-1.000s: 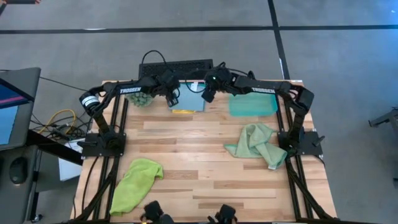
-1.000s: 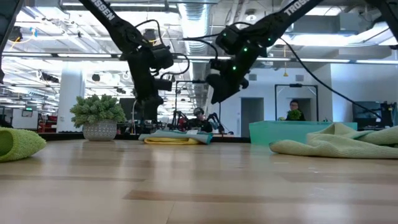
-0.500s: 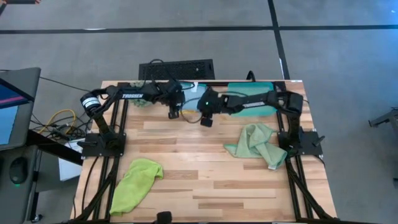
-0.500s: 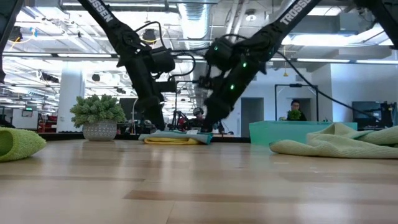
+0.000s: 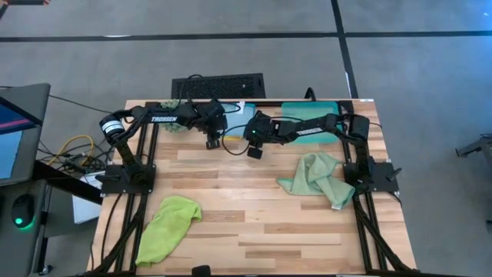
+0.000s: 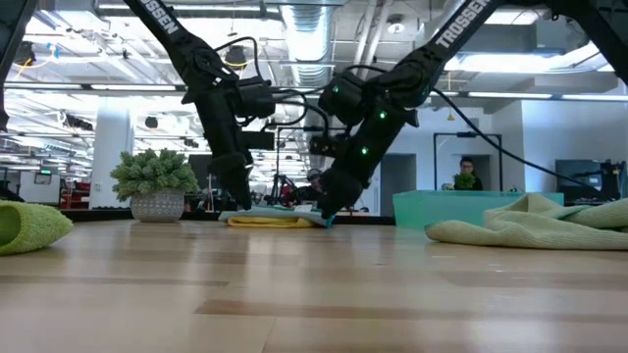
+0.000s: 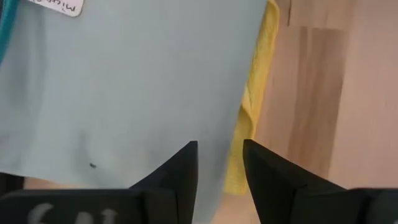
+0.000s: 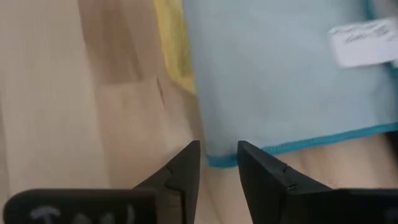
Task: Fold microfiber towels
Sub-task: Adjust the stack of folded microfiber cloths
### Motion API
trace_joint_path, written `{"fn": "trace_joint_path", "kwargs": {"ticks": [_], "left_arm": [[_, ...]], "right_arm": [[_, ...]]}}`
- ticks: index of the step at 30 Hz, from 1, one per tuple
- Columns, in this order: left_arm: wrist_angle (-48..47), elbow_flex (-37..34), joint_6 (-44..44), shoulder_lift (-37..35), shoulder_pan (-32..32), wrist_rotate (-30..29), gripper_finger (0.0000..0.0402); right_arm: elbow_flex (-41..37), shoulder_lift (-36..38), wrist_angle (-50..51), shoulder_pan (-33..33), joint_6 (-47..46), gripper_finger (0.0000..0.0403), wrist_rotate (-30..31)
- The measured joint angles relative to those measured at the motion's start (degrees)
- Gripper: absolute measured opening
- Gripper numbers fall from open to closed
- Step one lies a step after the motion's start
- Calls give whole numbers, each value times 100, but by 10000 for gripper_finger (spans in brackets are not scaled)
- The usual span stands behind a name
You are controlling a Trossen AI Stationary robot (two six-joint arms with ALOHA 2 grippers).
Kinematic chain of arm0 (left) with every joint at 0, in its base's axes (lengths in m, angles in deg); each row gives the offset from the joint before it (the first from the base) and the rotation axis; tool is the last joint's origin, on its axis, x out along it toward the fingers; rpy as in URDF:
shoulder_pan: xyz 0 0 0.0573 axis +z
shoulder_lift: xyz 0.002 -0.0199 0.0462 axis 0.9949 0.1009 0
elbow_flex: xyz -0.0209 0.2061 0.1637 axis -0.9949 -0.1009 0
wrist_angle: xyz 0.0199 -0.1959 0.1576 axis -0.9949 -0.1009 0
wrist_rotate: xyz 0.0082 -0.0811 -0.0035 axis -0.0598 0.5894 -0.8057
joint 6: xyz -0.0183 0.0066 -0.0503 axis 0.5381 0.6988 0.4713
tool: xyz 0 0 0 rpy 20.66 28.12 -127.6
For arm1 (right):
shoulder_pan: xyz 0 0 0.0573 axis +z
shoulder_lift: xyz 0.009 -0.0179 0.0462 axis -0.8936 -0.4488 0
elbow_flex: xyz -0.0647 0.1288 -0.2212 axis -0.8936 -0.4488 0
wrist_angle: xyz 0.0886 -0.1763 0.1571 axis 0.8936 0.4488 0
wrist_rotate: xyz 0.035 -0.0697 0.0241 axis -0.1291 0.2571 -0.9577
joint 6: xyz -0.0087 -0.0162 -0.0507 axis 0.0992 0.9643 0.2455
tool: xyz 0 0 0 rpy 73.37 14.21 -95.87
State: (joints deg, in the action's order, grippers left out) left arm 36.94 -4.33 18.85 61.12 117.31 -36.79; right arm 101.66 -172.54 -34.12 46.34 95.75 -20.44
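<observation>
I have the left gripper (image 7: pixel 219 163) and right gripper (image 8: pixel 217 163) down at opposite near corners of the light blue towel (image 7: pixel 137 81) lying on the yellow towel (image 7: pixel 255 106) at the table's far edge, jaws narrowed but gapped, nothing visibly pinched.

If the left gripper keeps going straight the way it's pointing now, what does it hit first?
Most likely the light blue towel: the left gripper points at its edge, where the yellow towel peeks out beneath. Depth is unclear.
</observation>
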Motion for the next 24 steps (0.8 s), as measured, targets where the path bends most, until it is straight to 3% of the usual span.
{"fn": "trace_joint_path", "kwargs": {"ticks": [5,15,20,24], "left_arm": [[-157,0,-47,0,-11,-480,135],[-172,0,-244,2,-44,-484,143],[-153,0,-199,4,-39,-484,109],[-168,0,-47,7,-44,-482,48]], "right_arm": [[1,2,-57,12,-49,137,-17],[1,24,-58,43,69,151,-30],[0,24,-38,50,153,143,-44],[1,24,1,51,-22,131,-42]]}}
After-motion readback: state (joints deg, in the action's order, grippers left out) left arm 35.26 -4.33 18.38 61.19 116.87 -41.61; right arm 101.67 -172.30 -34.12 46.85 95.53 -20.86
